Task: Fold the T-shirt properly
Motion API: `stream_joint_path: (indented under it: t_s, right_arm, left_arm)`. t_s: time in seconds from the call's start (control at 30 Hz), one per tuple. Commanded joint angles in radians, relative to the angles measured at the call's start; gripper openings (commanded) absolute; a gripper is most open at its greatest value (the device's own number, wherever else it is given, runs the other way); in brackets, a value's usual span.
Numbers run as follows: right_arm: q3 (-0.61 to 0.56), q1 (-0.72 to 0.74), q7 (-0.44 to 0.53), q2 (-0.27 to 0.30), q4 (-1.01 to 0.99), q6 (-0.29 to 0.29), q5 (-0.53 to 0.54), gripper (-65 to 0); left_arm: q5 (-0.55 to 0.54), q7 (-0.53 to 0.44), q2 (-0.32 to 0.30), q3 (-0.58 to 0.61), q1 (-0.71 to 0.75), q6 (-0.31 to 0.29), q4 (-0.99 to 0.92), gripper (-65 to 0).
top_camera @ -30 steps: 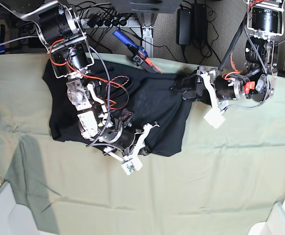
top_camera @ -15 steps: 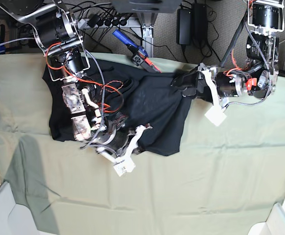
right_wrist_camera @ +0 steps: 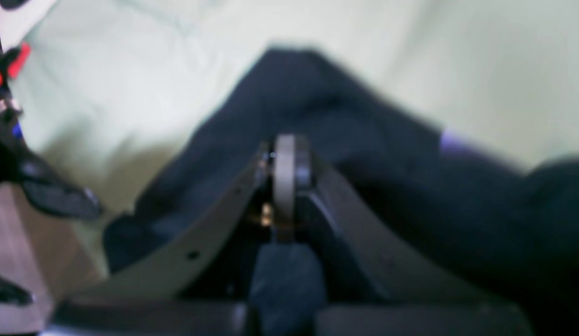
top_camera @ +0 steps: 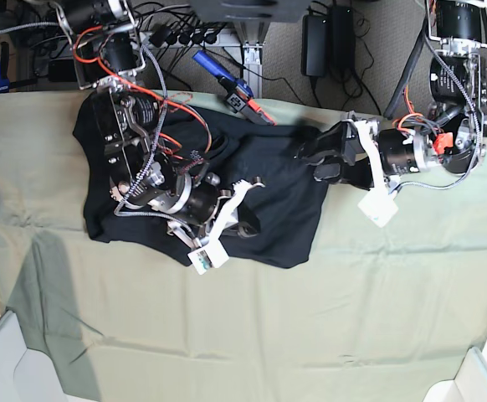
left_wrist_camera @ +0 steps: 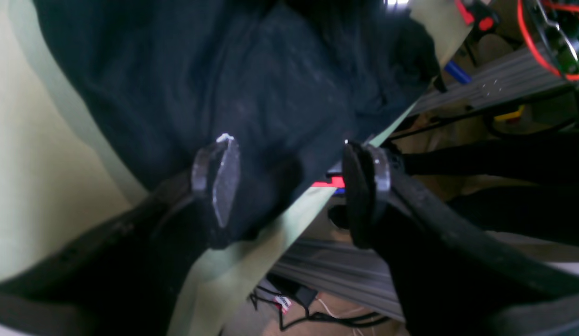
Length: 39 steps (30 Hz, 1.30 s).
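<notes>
Although the left wrist view was dim, we saw our left gripper point(left_wrist_camera: 289, 186) with its fingers spread wide apart, a dark corner of the T-shirt point(left_wrist_camera: 252, 88) lying between and beyond them, over the edge of the pale green sheet point(left_wrist_camera: 46, 154); nothing was pinched. From the right wrist view, blurred as it was, our right gripper point(right_wrist_camera: 289, 168) had its fingers pressed together above the T-shirt point(right_wrist_camera: 392, 186), which lay below and beyond the tips. From the base view, the T-shirt point(top_camera: 277, 180) lay rumpled under and around our right gripper point(top_camera: 242, 219), with our left gripper point(top_camera: 315, 155) at its far corner. We judged the folding barely begun: no neat fold showed, and the cloth wanted flattening first.
</notes>
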Motion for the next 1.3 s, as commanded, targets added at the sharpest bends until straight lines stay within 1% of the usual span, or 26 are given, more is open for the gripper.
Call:
stream_joint_path:
  t_s: [0.0,0.1,0.27,0.37,0.47,0.53,0.63,0.7,0.83,0.97,1.1,1.27]
  right_arm:
    - [0.003,0.002,0.010,0.001,0.018,0.080,0.016,-65.0]
    - [0.003,-0.044,-0.001,0.021,0.019,0.092,0.017,-65.0]
    - [0.004,-0.095,0.000,0.121,0.021,0.093,0.035,-65.0]
    - [0.003,-0.107,0.007,0.179,0.021,0.093,0.035,-65.0]
    - [0.004,-0.108,0.006,0.213,0.021,0.093,0.039,-65.0]
    - [0.003,-0.108,0.006,0.229,0.021,0.094,0.075,-65.0]
    - [0.003,-0.109,-0.014,0.232,0.036,0.097,0.126,-65.0]
    - [0.003,-0.111,-0.020,0.232,0.064,0.114,0.155,-65.0]
    - [0.003,-0.123,-0.031,0.220,0.149,0.120,0.158,-65.0]
    - [0.003,-0.143,-0.054,0.197,0.177,0.122,0.191,-65.0]
    - [-0.001,-0.183,-0.055,0.179,0.177,0.128,0.192,-65.0]
    - [-0.006,-0.228,-0.054,0.180,0.173,0.128,0.173,-65.0]
  left_arm:
    - [-0.020,-0.018,-0.011,-0.005,-0.008,-0.020,0.016,-26.6]
    - [-0.013,-0.023,-0.011,-0.005,-0.006,-0.020,0.016,-26.6]
    - [0.017,-0.039,-0.012,-0.005,-0.004,-0.020,0.016,-26.6]
    - [0.017,-0.039,-0.012,-0.005,-0.001,-0.020,0.016,-26.6]
    - [0.017,-0.043,-0.011,-0.005,0.000,-0.020,0.015,-26.6]
    - [0.017,-0.049,-0.011,-0.005,0.000,-0.020,0.015,-26.6]
    - [0.018,-0.053,-0.011,-0.005,0.002,-0.020,0.015,-26.6]
    - [0.022,-0.053,-0.011,-0.005,0.004,-0.020,0.013,-26.6]
    - [0.069,-0.077,-0.012,-0.005,0.005,-0.020,-0.021,-26.6]
    - [0.069,-0.084,-0.011,-0.005,0.005,-0.020,-0.050,-26.6]
    - [0.069,-0.099,-0.011,-0.005,0.026,-0.020,-0.051,-26.6]
    - [0.074,-0.120,-0.011,-0.005,0.062,-0.020,-0.051,-26.6]
